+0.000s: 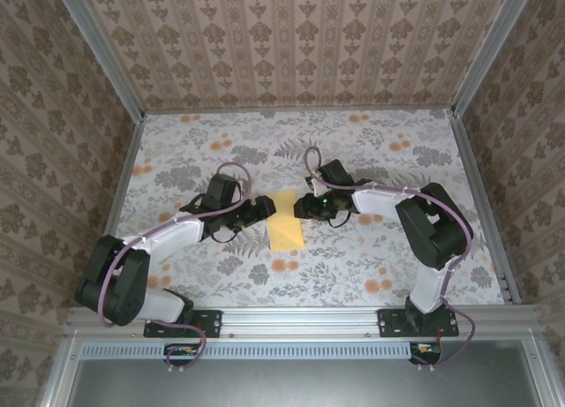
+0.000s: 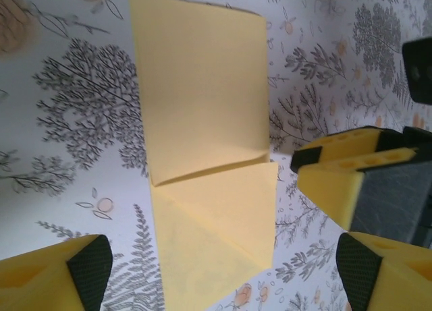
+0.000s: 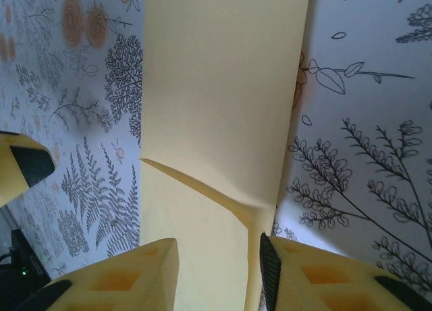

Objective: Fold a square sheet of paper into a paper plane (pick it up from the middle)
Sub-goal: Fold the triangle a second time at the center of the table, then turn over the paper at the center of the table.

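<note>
The yellow paper (image 1: 285,220) lies flat mid-table (image 1: 177,151), already creased into a long strip. Its long axis runs away from the arm bases, so both arms meet it side-on. The left gripper (image 2: 223,274) has its jaws spread wide, and the folded corner (image 2: 223,216) sits squarely in the gap ahead of them. The right gripper (image 3: 219,260) comes in from the opposite edge with its jaws part-way apart and the paper's raised crease between them, not clamped by the look of it. Both are about equally near, and I'd judge the right better placed to take the next pinch.
</note>
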`<state>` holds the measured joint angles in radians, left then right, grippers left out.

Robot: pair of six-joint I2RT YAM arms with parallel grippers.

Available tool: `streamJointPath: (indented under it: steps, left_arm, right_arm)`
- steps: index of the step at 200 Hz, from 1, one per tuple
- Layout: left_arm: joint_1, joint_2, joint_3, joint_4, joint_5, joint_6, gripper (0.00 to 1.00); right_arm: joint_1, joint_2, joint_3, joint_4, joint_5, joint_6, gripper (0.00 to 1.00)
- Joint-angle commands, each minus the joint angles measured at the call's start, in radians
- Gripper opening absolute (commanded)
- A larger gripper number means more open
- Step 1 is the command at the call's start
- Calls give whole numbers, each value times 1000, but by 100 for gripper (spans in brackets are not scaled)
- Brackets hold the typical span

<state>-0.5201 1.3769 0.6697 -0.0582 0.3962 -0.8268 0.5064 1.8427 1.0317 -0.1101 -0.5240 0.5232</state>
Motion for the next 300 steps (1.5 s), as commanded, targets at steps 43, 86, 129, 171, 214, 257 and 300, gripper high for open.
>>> streamJointPath:
  steps: [43, 86, 129, 171, 214, 257, 300]
  left_arm:
    - [-32, 39, -3, 38, 9, -32, 100]
    - [-41, 57, -1, 57, 25, -40, 100]
    - [-57, 84, -11, 107, 56, -62, 97]
    - [-64, 107, -24, 154, 73, -75, 86]
    - [-65, 149, -19, 201, 103, -80, 76]
    - [-66, 218, 0, 264, 145, -72, 64]
    - [-67, 253, 14, 290, 153, -86, 57]
  right_arm:
    - [1, 79, 64, -35, -65, -61, 35]
    - [2, 98, 74, -46, -91, -77, 34]
    - [1, 90, 67, -51, -90, -86, 12]
    - [-33, 35, -15, 81, -73, -11, 4]
    - [-54, 15, -46, 124, -85, 20, 4]
    - [-67, 14, -64, 156, -100, 47, 3]
    - [-80, -24, -110, 237, -139, 79, 3]
